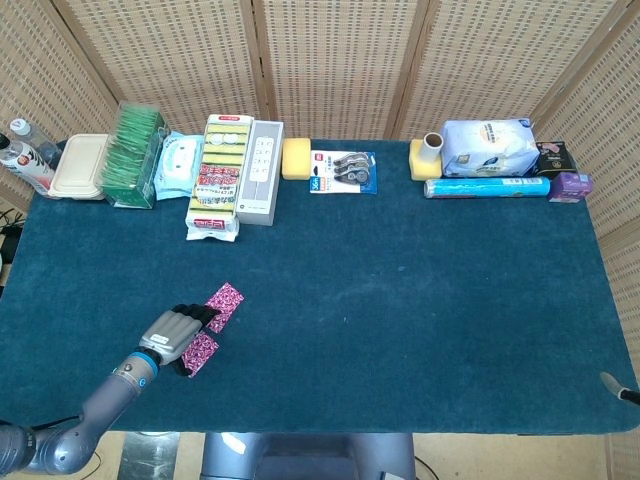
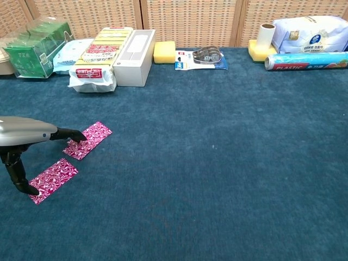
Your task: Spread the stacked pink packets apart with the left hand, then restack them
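Observation:
Two pink patterned packets lie apart on the blue cloth at the front left. The far packet (image 2: 89, 139) (image 1: 226, 298) is angled toward the table's middle. The near packet (image 2: 54, 178) (image 1: 201, 352) lies just in front of it. My left hand (image 2: 27, 138) (image 1: 176, 334) hovers over both with fingers spread. Its fingertips (image 2: 76, 135) reach the left end of the far packet, and its thumb (image 2: 19, 176) hangs down by the near packet's left end. It holds nothing. Only a sliver of my right hand (image 1: 620, 386) shows at the front right edge.
Along the back edge stand a green tea box (image 2: 33, 48), a wipes pack (image 2: 68, 54), sponge packs (image 2: 98, 60), a white box (image 2: 134, 57), a yellow sponge (image 2: 164, 52), a tape pack (image 2: 201, 57), a blue roll (image 2: 304, 61) and a white bag (image 2: 310, 33).

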